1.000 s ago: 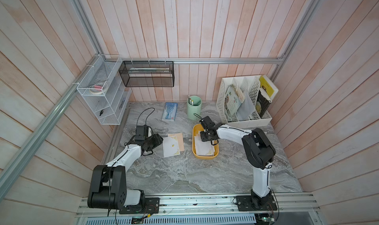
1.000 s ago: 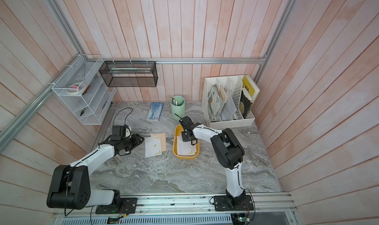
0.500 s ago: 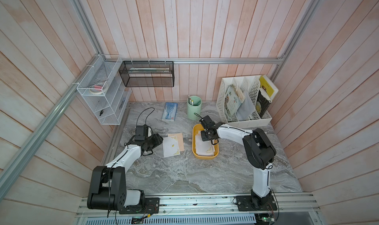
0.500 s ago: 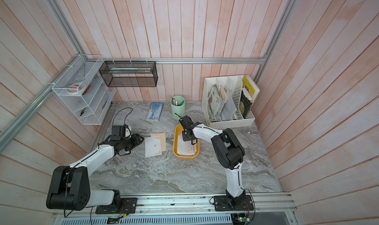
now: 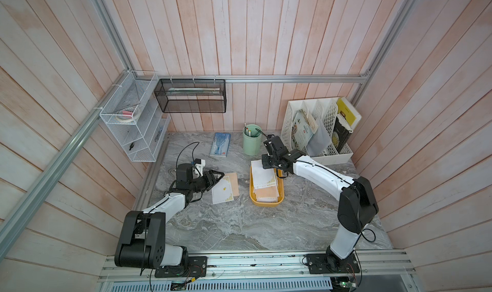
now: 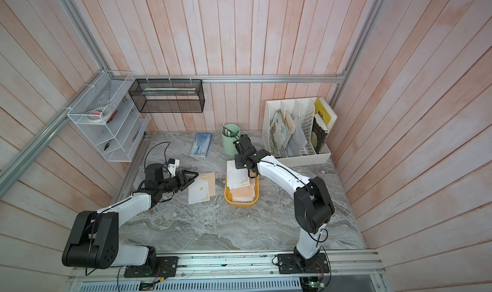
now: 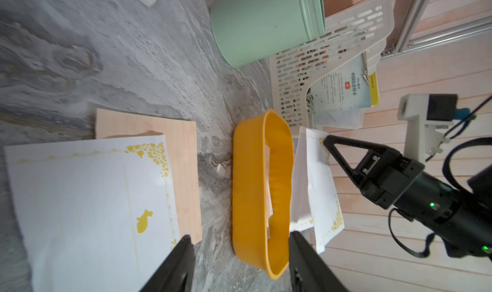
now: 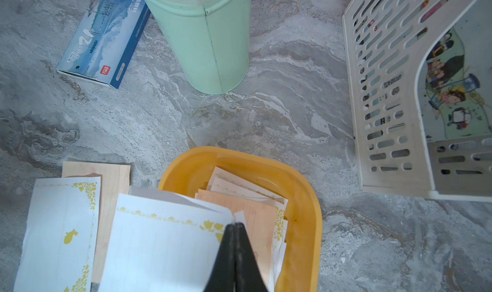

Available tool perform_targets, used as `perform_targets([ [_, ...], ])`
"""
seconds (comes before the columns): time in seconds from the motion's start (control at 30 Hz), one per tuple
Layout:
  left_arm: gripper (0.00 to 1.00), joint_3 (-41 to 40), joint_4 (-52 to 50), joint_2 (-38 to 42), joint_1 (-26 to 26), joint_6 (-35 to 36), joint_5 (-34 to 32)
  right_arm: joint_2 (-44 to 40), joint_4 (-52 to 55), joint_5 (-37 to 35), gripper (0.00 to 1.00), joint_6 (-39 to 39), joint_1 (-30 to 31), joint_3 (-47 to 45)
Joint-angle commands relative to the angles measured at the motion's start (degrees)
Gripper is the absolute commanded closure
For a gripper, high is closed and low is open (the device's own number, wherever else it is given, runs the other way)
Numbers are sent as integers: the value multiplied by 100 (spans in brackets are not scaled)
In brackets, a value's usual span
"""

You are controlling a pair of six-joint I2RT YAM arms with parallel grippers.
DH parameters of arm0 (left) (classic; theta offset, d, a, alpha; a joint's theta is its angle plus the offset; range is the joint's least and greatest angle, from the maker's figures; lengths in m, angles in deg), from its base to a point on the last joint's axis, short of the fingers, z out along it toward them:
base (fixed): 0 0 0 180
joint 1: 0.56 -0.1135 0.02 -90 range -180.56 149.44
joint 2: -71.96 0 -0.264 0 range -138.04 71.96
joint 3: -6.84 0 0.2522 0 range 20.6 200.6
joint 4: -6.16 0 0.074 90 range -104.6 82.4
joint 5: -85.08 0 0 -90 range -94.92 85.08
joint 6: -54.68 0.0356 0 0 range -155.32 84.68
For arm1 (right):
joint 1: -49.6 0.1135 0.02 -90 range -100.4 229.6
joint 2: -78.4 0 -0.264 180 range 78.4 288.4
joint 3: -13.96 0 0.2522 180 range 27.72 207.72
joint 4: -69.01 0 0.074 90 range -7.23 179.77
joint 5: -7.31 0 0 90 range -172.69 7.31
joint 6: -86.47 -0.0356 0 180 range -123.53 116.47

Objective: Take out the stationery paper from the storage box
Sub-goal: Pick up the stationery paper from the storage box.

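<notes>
The mustard-yellow storage box (image 5: 266, 203) sits mid-table with several white and peach sheets of stationery paper (image 8: 255, 210) inside. My right gripper (image 8: 234, 225) is shut on the corner of a white gold-bordered sheet (image 8: 159, 240). It holds that sheet lifted over the box's far end in both top views (image 5: 262, 174) (image 6: 235, 174). To the box's left my left gripper (image 5: 219, 176) is open and empty. It is raised beside a white gold-bordered sheet (image 5: 222, 192) that lies partly over a peach sheet (image 5: 233, 182) on the table. The left wrist view shows the box (image 7: 247, 170) and the held sheet (image 7: 316, 186).
A green pen cup (image 5: 251, 140) stands just behind the box, and a flat blue carton lies farther left. The white file organizer (image 5: 319, 133) is at the back right. A black mesh basket (image 5: 190, 96) and a white wire shelf (image 5: 133, 122) hang on the walls.
My right gripper has shut on the top white sheet and raised it a little over the box. The left arm has risen a little and moved across.
</notes>
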Motion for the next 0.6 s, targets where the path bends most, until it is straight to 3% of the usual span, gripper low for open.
perform_targets([
  [0.0,41,37,1105,-72,138,-461,685,55,154,-125,95,86,36,-2],
  [0.23,42,369,1378,-218,595,-544,955,38,58,-78,95,44,41,-126],
  [0.57,42,828,1913,-1020,1253,-909,984,-10,0,-21,95,61,36,-177],
])
